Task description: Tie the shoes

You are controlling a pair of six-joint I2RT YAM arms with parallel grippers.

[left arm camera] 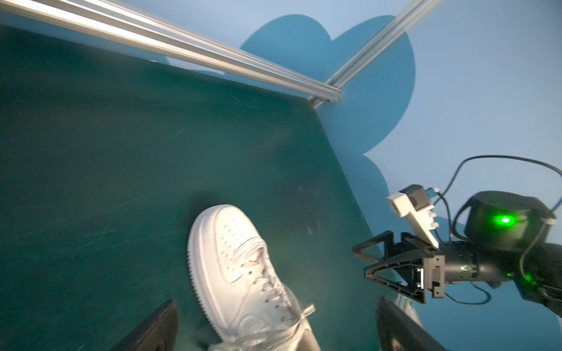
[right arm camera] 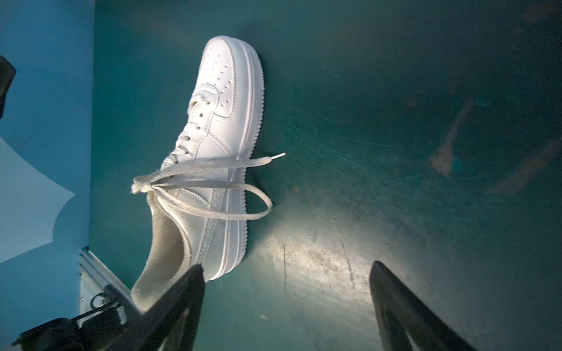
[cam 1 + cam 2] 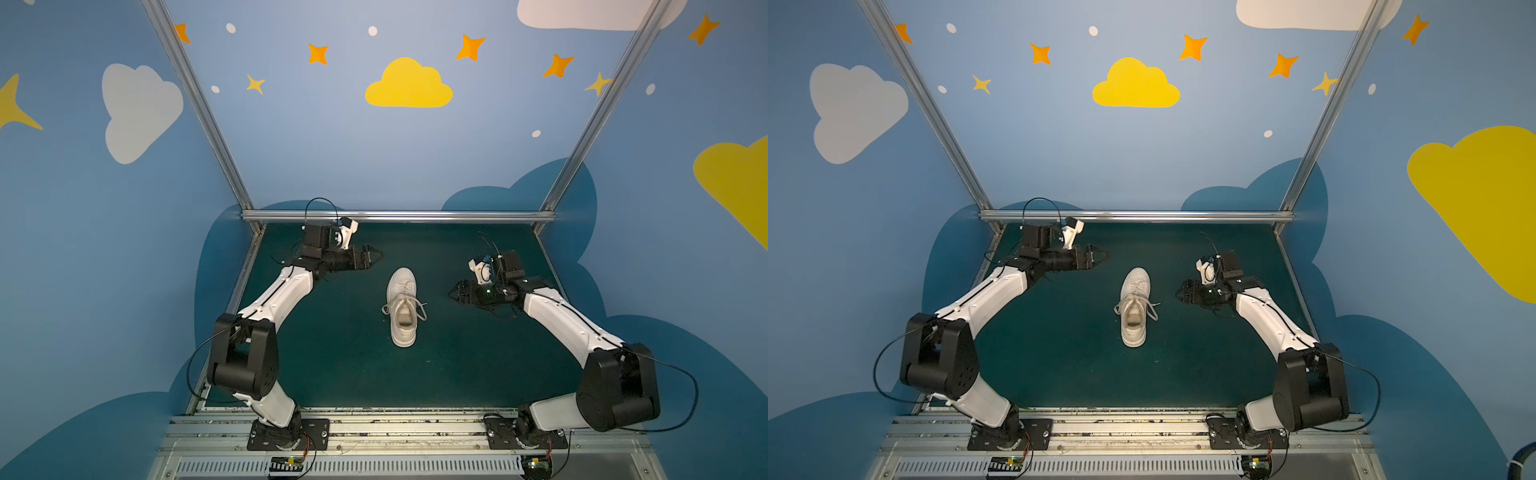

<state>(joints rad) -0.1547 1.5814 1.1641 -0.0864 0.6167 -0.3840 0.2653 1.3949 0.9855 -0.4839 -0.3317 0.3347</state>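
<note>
Sneaker (image 3: 402,307), white, stood on its sole at the middle of the dark green table (image 3: 332,365), toe toward the table's far rail. Left claw (image 3: 376,257) hung over the table's far left part, spread wide and empty. Right claw (image 3: 454,293) hung over the table's right side, likewise spread and empty. White laces (image 2: 213,164) were knotted, a loop and a loose end trailing onto the table.

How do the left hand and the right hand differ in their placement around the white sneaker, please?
In both top views the left hand sits left of the sneaker, just past its toe; the right hand sits on its right, beside the laces. The left hand is nearer the back rail than the right hand. Both are open, empty and pointed inward, touching nothing.
</note>
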